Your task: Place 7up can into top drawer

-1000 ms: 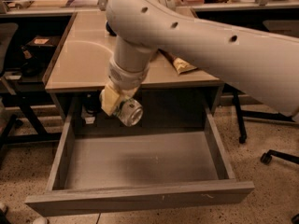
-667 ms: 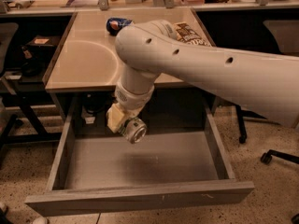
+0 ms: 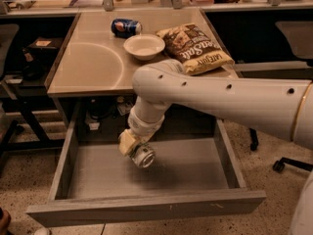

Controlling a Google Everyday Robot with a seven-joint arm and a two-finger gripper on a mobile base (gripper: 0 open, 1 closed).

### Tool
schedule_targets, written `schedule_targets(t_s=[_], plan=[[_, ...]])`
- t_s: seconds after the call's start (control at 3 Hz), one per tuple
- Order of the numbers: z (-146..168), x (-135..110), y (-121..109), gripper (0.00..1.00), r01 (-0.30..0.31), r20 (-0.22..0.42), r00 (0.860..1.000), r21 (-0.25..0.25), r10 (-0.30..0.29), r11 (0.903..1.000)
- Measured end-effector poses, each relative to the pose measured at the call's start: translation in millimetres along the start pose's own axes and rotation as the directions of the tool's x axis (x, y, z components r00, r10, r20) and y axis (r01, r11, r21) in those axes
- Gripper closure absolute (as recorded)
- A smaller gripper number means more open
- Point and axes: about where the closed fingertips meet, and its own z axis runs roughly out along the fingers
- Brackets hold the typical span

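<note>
The gripper (image 3: 137, 151), low inside the top drawer (image 3: 146, 207), grips the 7up can (image 3: 144, 156) and covers its body, so only one silver end shows. The arm (image 3: 220, 99) runs off the right edge and hides the desk's (image 3: 88, 62) front right corner

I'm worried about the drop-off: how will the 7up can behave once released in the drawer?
The gripper holds the 7up can tilted, round silver end showing, low inside the top drawer; dropped so, it would probably roll on the flat floor. The drawer's walls should likely stop it.
</note>
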Motion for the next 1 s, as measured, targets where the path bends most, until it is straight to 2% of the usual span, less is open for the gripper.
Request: schedule_targets(t_s=[0.33, 1.0], plan=[[31, 8, -5, 1.00, -0.035, -0.002, 0.999, -0.027, 0.035, 0.9990], [55, 27, -7, 1.00, -0.083, -0.009, 0.997, -0.052, 0.082, 0.9952]])
